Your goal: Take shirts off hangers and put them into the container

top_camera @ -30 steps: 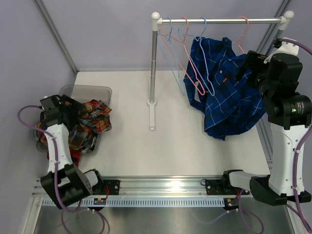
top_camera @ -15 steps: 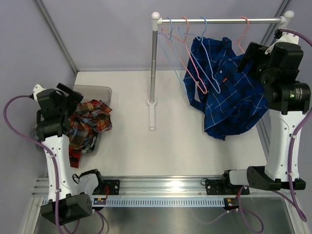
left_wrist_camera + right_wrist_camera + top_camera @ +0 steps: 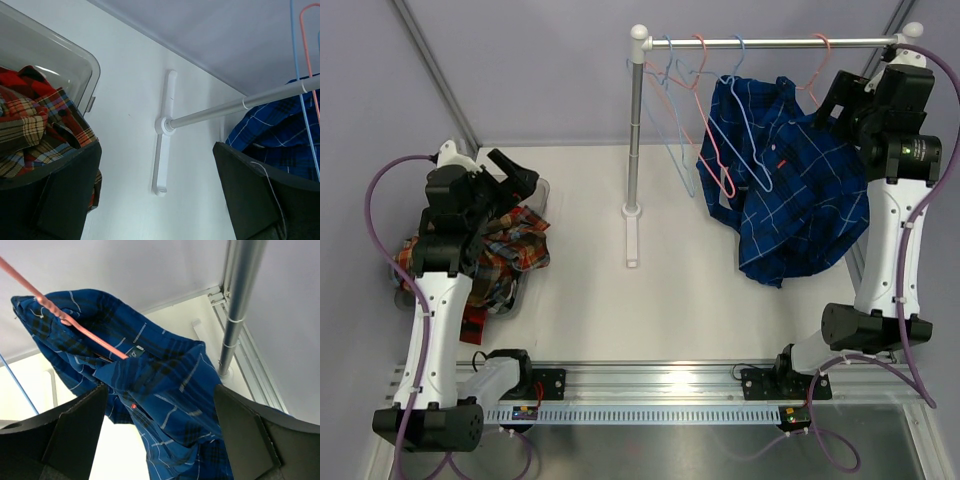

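Left of the overhead view first: left gripper (image 3: 156,149) up over the far corner of the container (image 3: 50,47), fingers spread wide, nothing between them. Just below, tartan shirt (image 3: 510,250) heaped in the container and spilling over its right-hand rim, red checked shirt (image 3: 470,322) poking out at the lower end. Now over to the upper right: right gripper (image 3: 160,392) raised high by the right end of the rail (image 3: 770,43), just beside the blue shirt (image 3: 790,190), fingers likewise wide apart, gripping nothing. Blue shirt hanging crooked from a pink hanger (image 3: 55,310) on the rail, collar bunched, tail drooping toward the table (image 3: 620,300) at centre right; touching it or not, hard to tell. Further left along the rail, empty hangers (image 3: 672,75), blue and pink, a couple tangled against the shirt's left side. Upright post (image 3: 635,130) mid-frame, well apart from both grippers.
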Controlling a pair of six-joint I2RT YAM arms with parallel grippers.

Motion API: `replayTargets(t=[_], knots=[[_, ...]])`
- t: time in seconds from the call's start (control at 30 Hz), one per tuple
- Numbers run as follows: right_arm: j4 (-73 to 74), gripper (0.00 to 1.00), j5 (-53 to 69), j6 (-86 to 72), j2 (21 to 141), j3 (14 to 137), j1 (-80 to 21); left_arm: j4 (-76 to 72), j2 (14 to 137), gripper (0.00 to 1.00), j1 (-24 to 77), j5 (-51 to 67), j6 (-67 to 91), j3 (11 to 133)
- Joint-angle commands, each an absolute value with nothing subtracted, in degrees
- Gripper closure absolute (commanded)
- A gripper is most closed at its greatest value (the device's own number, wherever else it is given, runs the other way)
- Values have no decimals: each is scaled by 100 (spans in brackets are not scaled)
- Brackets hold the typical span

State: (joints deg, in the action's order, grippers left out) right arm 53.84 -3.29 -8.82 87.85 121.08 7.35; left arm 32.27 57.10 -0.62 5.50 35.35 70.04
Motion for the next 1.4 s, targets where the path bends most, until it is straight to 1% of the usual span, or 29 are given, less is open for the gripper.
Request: replayTargets(t=[0.0, 0.07, 0.13, 0.17, 0.2, 0.27, 0.3, 0.33, 0.4, 0.43, 0.53, 0.57, 0.6, 0.73, 0.87, 0.97, 1.03, 1.17, 1.27, 1.37], knots=[[4853, 6, 209, -729, 8912, 11936, 756, 2795, 5643, 1, 88, 844, 3288, 7251], [4799, 8, 333, -703, 8991, 11787, 756, 2856, 5625, 1, 97, 861, 3243, 7312], [4703, 13, 465, -773, 8983, 11577, 756, 2891, 5581, 1, 105, 879, 3191, 7347], [4633, 16, 509, -808, 8904, 11471, 756, 2900, 5555, 1, 105, 879, 3182, 7365], [4493, 23, 527, -826, 8842, 11357, 756, 2892, 5529, 1, 97, 888, 3138, 7374], [4369, 30, 554, -826, 8676, 11084, 756, 2962, 5520, 1, 105, 896, 3103, 7426], [4316, 36, 589, -809, 8631, 11022, 756, 2997, 5520, 1, 105, 905, 3076, 7427], [4307, 44, 641, -791, 8596, 10952, 756, 3006, 5502, 1, 105, 914, 3076, 7435], [4298, 54, 738, -826, 8491, 10907, 747, 3006, 5467, 1, 105, 993, 3111, 7427], [4280, 65, 790, -870, 8429, 10838, 738, 3006, 5458, 1, 105, 1019, 3120, 7427], [4219, 79, 975, -870, 8253, 10758, 695, 3014, 5405, 1, 105, 1098, 3164, 7400], [4219, 93, 1063, -844, 8175, 10758, 686, 3023, 5353, 1, 105, 1116, 3173, 7400], [4227, 100, 1072, -826, 8148, 10758, 616, 3015, 5335, 1, 105, 1151, 3190, 7392], [4280, 100, 1467, -546, 8086, 10976, 378, 2936, 5273, 1, 105, 1598, 3077, 7462], [4482, 100, 1976, -598, 8121, 11469, 299, 2541, 5300, 4, 175, 2826, 2980, 7479], [4683, 100, 2092, -712, 8086, 11838, 290, 2382, 5335, 5, 439, 3216, 2787, 7610], [4868, 100, 2101, -808, 8069, 12127, 290, 2382, 5361, 5, 772, 3208, 2690, 7707], [5202, 100, 2004, -993, 7761, 12112, 290, 2452, 5467, 5, 1335, 3226, 2470, 8111], [5492, 100, 1662, -1195, 7366, 11831, 290, 2470, 5519, 5, 1836, 3129, 2435, 8288], [5729, 100, 1354, -1397, 6778, 11225, 273, 2513, 5625, 6, 2407, 2840, 2365, 8516]])
